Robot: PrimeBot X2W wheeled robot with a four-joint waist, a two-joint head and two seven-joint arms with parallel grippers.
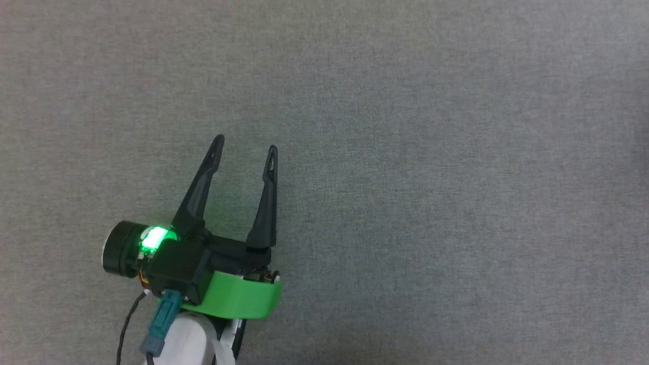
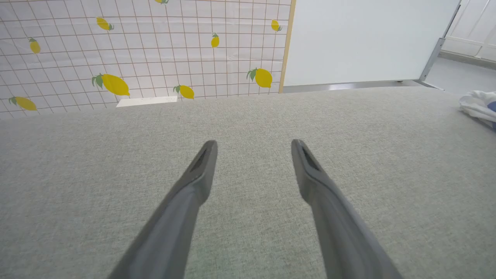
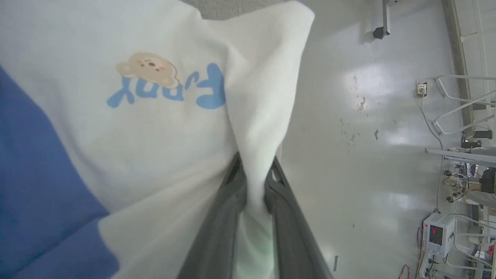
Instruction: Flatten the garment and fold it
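The garment (image 3: 128, 128), white with a blue sleeve, a bear print and blue lettering, hangs across the right wrist view. My right gripper (image 3: 254, 170) is shut on a pinched fold of its white body. A small bunch of the garment (image 2: 478, 105) also lies at the far right edge of the grey surface in the left wrist view. My left gripper (image 1: 245, 143) hovers open over the bare grey fabric surface (image 1: 431, 177), nothing between its fingers; the same left gripper (image 2: 254, 145) points along the surface, well away from the cloth.
A wall sheet with a lemon pattern (image 2: 135, 50) and a white panel (image 2: 364, 38) stand beyond the grey surface's far edge. In the right wrist view there is a shiny pale floor (image 3: 368, 155) with equipment racks (image 3: 465, 155) at the right.
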